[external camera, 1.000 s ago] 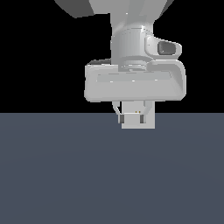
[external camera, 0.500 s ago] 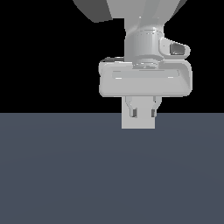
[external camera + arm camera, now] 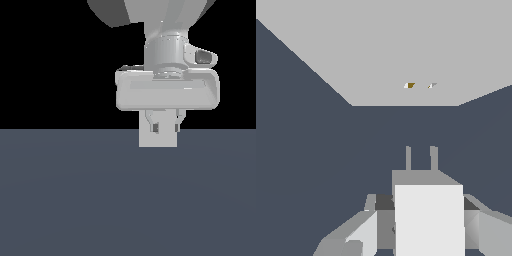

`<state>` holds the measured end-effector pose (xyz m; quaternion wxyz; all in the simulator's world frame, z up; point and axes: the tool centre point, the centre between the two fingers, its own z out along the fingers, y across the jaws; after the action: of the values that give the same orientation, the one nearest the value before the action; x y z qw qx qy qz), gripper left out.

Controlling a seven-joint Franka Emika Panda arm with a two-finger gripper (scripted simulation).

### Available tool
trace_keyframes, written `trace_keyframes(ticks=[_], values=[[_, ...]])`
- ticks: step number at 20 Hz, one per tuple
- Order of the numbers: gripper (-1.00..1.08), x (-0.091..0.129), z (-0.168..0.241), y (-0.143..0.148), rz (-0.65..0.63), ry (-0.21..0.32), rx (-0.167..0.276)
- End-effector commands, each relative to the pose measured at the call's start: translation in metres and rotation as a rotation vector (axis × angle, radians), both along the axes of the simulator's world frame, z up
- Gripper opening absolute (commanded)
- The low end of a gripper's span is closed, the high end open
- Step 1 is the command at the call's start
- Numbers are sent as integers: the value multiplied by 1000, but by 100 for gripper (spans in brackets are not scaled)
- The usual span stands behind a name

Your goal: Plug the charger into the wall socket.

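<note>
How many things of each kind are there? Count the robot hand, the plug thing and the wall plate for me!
Gripper: 1
Charger: 1, with 2 prongs
Wall socket: 1, with 2 holes
Total: 3 things

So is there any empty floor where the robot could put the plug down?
Yes. The dark grey floor lies bare on both sides of the end effector in the exterior view. Tightest spot: between the off-white charger block's grey prongs and the light-grey socket plate.
</note>
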<state>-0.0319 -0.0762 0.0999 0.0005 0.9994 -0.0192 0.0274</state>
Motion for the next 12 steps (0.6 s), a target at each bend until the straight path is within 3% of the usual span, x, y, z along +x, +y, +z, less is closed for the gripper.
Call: trace_keyframes(ticks=[1,12], values=[[-100,0,0,0,0,0,0],[-100,22,0,-1,0,0,0]])
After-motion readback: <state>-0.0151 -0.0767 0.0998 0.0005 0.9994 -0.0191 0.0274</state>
